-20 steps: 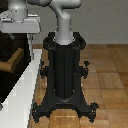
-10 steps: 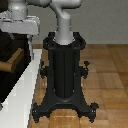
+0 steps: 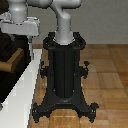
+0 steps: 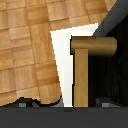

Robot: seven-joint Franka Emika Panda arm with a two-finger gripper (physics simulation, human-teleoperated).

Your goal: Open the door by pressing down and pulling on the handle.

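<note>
The gripper (image 3: 20,31) hovers above the brass handle (image 4: 86,60) on the dark door (image 3: 12,60) at the exterior view's left; grip apparently unmade, finger spread unclear, door unopened.

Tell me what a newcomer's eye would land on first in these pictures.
The black robot pedestal dominates the middle of the exterior view, standing on the wooden floor with the grey-white arm rising from its top. At that view's left, the gripper hangs above the tan handle, which sticks out from the dark door. The wrist view shows the handle close up as a brass-coloured T against the door's pale frame edge.
</note>
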